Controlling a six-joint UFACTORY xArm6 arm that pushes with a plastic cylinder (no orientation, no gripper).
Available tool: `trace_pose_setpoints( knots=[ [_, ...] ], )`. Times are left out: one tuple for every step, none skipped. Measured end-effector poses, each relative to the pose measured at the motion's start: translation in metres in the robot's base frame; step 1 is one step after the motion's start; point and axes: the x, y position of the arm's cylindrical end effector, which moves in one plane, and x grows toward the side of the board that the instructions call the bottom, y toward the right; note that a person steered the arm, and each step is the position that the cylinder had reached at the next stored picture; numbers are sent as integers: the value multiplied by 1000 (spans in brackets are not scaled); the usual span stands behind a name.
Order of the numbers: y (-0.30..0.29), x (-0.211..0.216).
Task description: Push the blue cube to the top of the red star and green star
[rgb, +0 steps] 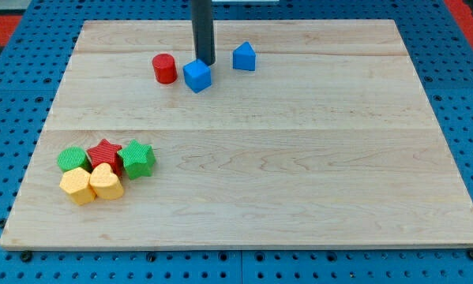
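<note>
Blue cube (197, 76) sits near the board's (299, 173) top edge, touching or just below my tip (206, 62), which stands at the cube's upper right corner. I judge that placement suits a shove down and left toward the stars. No hand here: only a bare rod, nothing to open or pinch. Left of my tip is a red cylinder (164, 69); right, a blue block (245, 57). Far below-left lie the red star (105, 152) and green star (137, 158), clustered with other blocks.
</note>
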Motion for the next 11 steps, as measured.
trace_pose_setpoints(
  knots=[
    [4, 26],
    [11, 57],
    [-7, 71],
    [-25, 54],
    [-11, 40],
    [-51, 60],
    [-85, 87],
    [-80, 83],
    [-85, 49],
    [-125, 52],
    [-120, 95]
  ],
)
